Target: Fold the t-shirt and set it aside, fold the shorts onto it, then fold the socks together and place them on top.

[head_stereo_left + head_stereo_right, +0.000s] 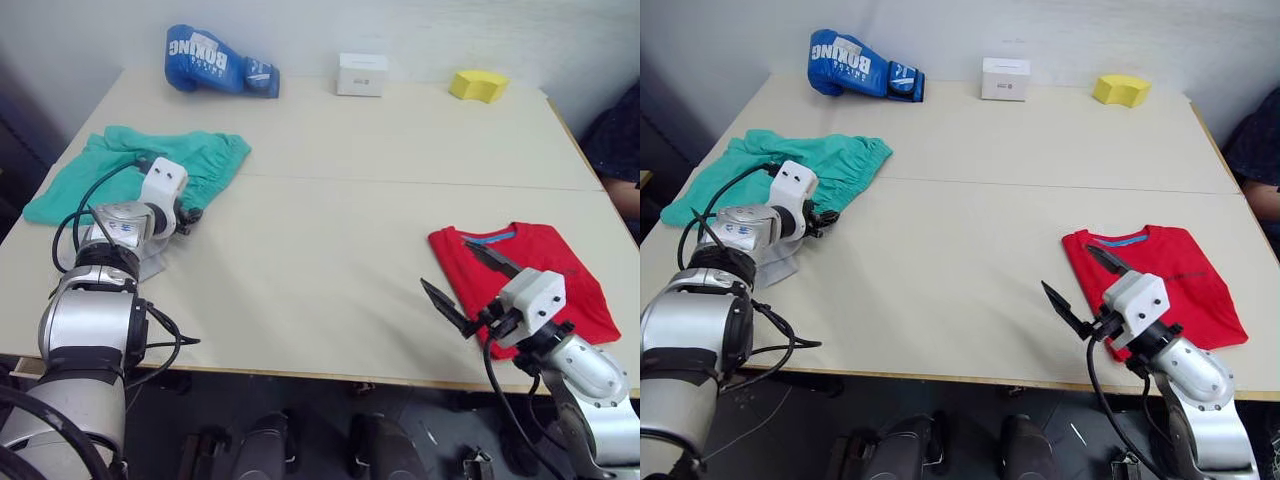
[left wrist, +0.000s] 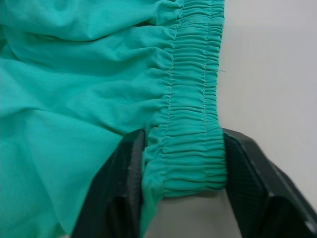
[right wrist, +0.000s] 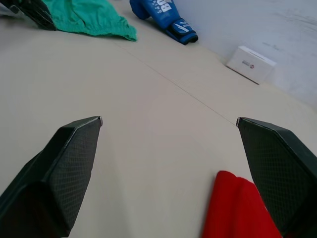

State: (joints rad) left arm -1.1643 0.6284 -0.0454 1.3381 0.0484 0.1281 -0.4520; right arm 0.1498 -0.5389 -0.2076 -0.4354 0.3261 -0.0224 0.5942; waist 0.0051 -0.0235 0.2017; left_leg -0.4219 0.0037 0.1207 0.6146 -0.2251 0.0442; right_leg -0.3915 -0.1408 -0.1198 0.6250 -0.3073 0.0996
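teal-green shorts (image 1: 130,165), red t-shirt (image 1: 545,275) (blue neck band)

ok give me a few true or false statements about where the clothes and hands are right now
1. The left hand grips the gathered waistband of the teal-green cloth shorts. True.
2. The right hand holds the bright red cloth t-shirt. False: it is open, holding nothing.
3. The t-shirt lies folded by the table's right edge. True.
4. The blue boxing glove lies on the shorts. False: it lies apart, at the far edge.
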